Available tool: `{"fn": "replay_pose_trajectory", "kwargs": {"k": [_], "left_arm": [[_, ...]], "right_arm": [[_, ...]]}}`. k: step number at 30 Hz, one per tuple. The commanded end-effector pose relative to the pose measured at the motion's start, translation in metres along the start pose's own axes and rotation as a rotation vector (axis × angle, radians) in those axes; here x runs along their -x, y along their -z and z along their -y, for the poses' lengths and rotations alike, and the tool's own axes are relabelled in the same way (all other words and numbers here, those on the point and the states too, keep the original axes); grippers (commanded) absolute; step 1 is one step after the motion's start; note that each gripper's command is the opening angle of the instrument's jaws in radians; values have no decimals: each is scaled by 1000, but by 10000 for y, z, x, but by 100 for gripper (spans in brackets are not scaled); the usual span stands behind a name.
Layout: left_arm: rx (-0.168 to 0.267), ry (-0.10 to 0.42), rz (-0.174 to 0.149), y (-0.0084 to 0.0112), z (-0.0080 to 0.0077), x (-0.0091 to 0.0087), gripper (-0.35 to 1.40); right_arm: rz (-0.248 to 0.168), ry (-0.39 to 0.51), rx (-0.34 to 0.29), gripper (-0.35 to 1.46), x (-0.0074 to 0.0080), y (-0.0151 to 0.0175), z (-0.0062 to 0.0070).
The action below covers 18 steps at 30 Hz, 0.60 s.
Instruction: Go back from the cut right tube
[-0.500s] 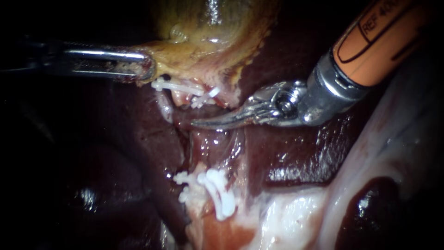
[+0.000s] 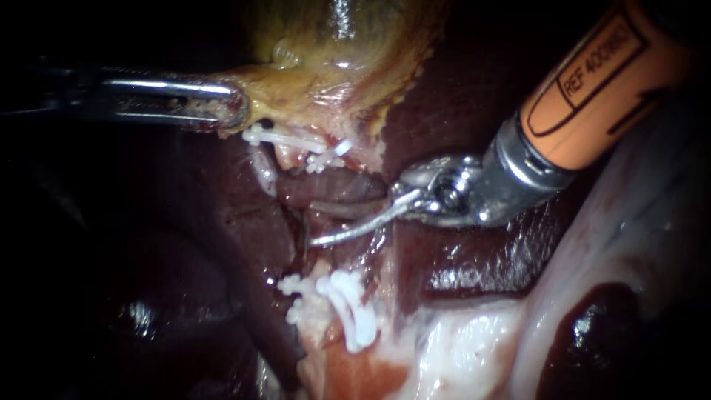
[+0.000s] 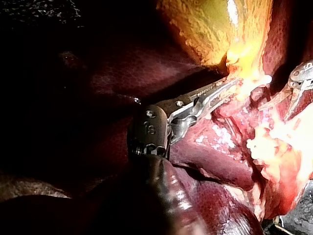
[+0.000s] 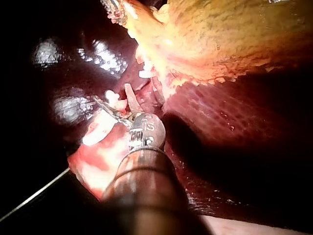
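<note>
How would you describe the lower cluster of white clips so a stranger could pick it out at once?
Start at the yellowish gallbladder at the top of the endoscope view and go down past the right instrument. Below its tip, on pale tissue, sits the lower cluster of clips. Unlike the thin upper clips just under the gallbladder, these are thick and bunched.

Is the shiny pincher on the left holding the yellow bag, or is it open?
Holding it. The jaws of my left instrument are shut on the gallbladder, its yellow edge pinched between them.
</note>
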Motion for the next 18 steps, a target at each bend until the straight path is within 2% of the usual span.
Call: {"fn": "replay_pose_trajectory", "kwargs": {"k": [1, 3, 5, 8, 12, 18], "left_arm": [[0, 0, 0, 0, 0, 0, -35], [0, 0, 0, 0, 0, 0, -35], [0, 0, 0, 0, 0, 0, -35], [0, 0, 0, 0, 1, 1, -35], [0, -1, 0, 1, 1, 1, -35], [0, -1, 0, 0, 1, 1, -35]], "right_arm": [[21, 34, 29, 143, 1, 1, -1], [81, 88, 71, 143, 5, 7, -1], [123, 169, 128, 143, 10, 15, 2], [157, 256, 203, 143, 20, 31, 7], [170, 328, 267, 143, 32, 52, 10], [162, 362, 328, 143, 50, 90, 10]]}}
